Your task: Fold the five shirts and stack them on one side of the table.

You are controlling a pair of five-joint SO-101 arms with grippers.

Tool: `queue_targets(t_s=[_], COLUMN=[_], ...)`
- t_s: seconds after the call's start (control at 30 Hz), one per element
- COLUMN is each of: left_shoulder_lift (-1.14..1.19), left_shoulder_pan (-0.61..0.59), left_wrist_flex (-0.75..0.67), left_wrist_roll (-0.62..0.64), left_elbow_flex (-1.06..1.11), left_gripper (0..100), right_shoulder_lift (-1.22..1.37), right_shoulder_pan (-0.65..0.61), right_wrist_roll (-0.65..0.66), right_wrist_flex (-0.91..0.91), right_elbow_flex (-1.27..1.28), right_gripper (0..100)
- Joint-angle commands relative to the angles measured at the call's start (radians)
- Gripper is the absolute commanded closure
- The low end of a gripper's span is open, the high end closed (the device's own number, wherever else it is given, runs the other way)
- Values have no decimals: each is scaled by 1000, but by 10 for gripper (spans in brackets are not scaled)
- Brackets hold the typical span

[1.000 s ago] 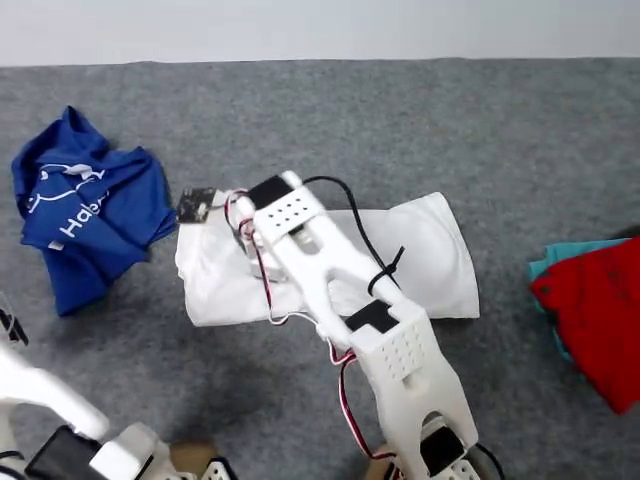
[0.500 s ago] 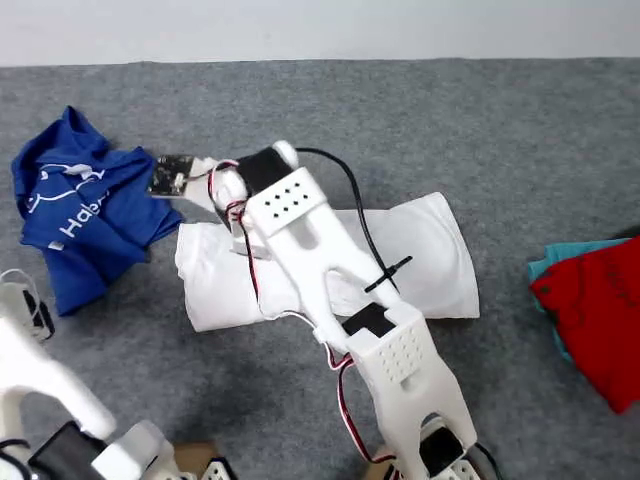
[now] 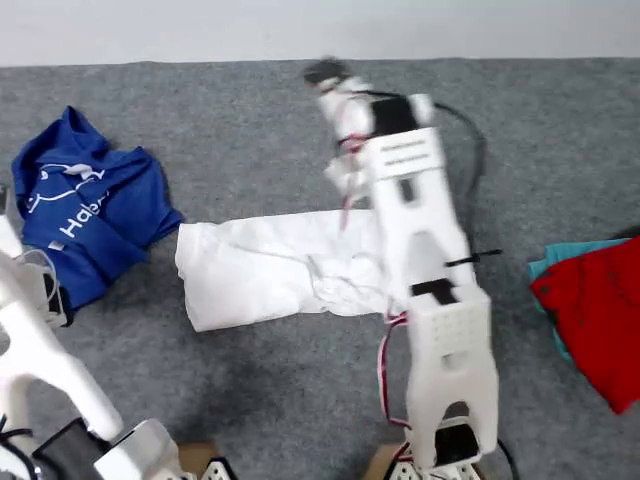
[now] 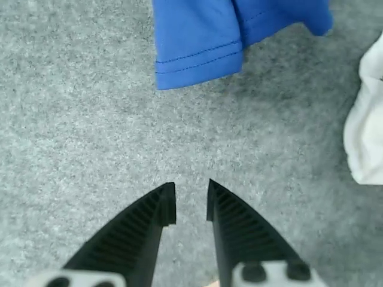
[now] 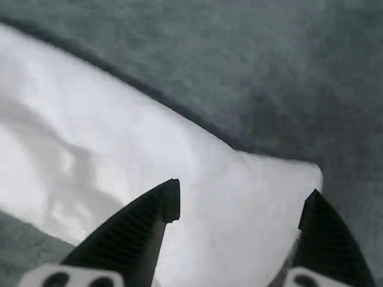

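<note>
A white shirt (image 3: 270, 270) lies spread in the middle of the grey table, its right part hidden under my right arm (image 3: 410, 180), which stretches toward the far edge. My right gripper (image 5: 239, 206) is open wide just above a corner of the white shirt (image 5: 119, 155). A crumpled blue shirt (image 3: 90, 205) lies at the left. My left gripper (image 4: 190, 203) hovers over bare carpet, fingers a narrow gap apart and holding nothing, with the blue shirt's hem (image 4: 197, 42) ahead of it and the white shirt's edge (image 4: 366, 137) to one side. A red shirt (image 3: 595, 305) lies on a teal shirt (image 3: 560, 258) at the right edge.
The left arm (image 3: 35, 330) rises along the left edge, beside the blue shirt. Bare grey carpet (image 3: 520, 140) spans the far side and the front strip between the two arm bases. A pale wall borders the table's far edge.
My right arm swung from the white shirt's left end up and to the right, toward the far edge. The left arm rose further into view at the left.
</note>
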Motion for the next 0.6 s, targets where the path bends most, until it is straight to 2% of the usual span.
queue_targets(t_s=[0.0,0.2,0.57], left_shoulder_lift=[-34,-32,-38], left_shoulder_pan=[8,8,8], left_wrist_flex=[41,61,61], left_wrist_roll=[-8,-8,-9], left_elbow_flex=[-61,-76,-76], left_gripper=[904,904,904], right_shoulder_lift=[-68,-25,136], right_shoulder_pan=[107,191,193], right_wrist_roll=[-78,-150,-216], right_wrist_flex=[39,5,7], right_elbow_flex=[49,110,117], right_gripper=[670,669,670])
